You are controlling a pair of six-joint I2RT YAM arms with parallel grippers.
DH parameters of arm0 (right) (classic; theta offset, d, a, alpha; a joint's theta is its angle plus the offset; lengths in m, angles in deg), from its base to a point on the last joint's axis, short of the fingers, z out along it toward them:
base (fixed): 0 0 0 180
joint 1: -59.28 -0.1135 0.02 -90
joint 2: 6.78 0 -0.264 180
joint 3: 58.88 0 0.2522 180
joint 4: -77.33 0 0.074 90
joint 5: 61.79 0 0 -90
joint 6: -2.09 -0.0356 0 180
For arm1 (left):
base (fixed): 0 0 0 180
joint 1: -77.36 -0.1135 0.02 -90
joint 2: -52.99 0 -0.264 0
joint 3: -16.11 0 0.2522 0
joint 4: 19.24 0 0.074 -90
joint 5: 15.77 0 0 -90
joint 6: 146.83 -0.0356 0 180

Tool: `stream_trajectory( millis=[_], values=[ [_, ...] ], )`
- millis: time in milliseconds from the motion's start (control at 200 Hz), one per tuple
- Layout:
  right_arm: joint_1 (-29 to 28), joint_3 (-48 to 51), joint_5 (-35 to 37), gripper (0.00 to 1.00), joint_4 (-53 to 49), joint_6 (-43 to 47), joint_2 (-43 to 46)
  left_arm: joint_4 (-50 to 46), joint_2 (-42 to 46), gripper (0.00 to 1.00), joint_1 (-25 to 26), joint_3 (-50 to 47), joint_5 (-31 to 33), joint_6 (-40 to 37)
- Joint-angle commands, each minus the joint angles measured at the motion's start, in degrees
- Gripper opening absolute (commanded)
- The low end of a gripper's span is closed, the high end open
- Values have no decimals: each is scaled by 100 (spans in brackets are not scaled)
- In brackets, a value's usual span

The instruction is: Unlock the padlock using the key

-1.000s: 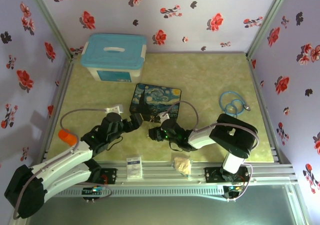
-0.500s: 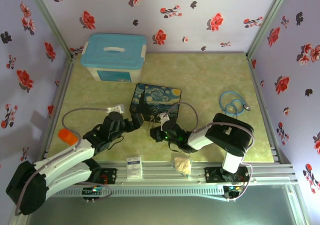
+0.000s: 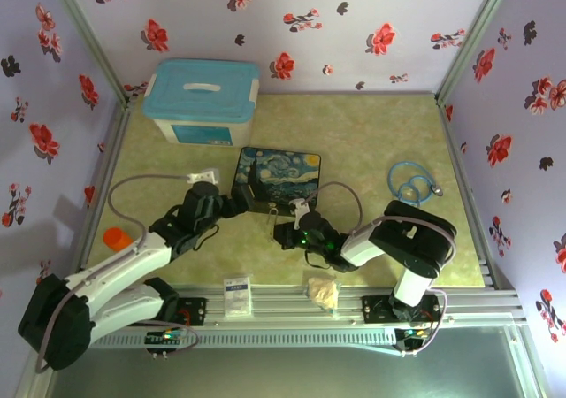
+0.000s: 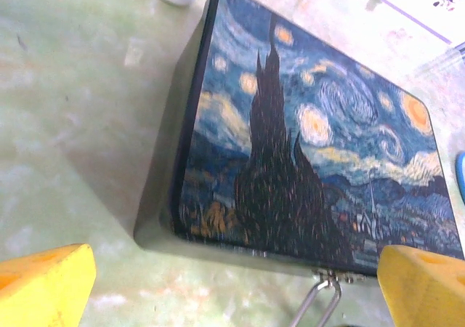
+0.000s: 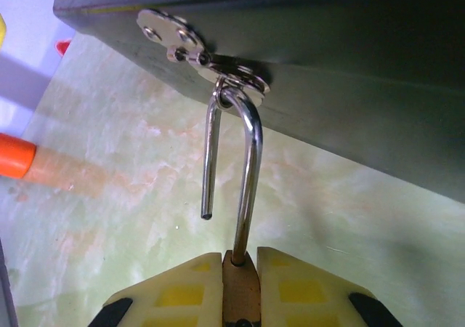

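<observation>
Box: lid down, contents hidden. Clasp on its near wall carries the shackle. Padlock hangs off that clasp, body toward the table's near edge. One shackle leg sits in the body; the other leg's tip is free & clear of it.

R claw: pinched tight on the brass body, a yellow finger each side.

L claw: spread full wide, nothing btw its pads, at the box's near-left corner. Box front wall & bottom of the shackle just ahead of it; touching the box or not, can't tell.

Bin: blue lid on, contents not visible. Sits in the far-left corner close to the walls, only a small gap from the box.

Room: box lies mid-mat. Bare mat behind it & to its right, up to the blue cable near the R wall. Near side of the box is crowded, both claws close together there. Orange piece by the L edge, beside the L arm. Wad & card on the near rail, apart from the box.
</observation>
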Motion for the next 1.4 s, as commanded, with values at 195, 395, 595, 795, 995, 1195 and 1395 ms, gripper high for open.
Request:
stream_trajectory(
  millis=[195,395,595,795,995,1195,1395],
  values=[
    [74,343,276,4,-48,-1256,240,1087,-1286,98,-176,414,4,-912],
    [-37,503,797,4,1063,-2291,-430,1130,-1840,90,-169,742,83,-1426],
    [-68,599,1031,2,2717,-2820,-1501,1111,-2336,78,-169,846,-11,-1555],
    [-128,563,1253,1,2788,-2941,-1771,1146,-2605,67,-135,861,-152,-1521],
    [-43,676,1514,0,2823,-3050,-1733,721,-2778,61,-150,882,250,-1378],
    [-103,775,2277,0,2823,-3319,-1545,801,-2920,58,-161,770,199,-1315],
    [-108,572,2499,0,2836,-3638,-1674,858,-2893,58,-157,682,175,-1307]
  ],
)
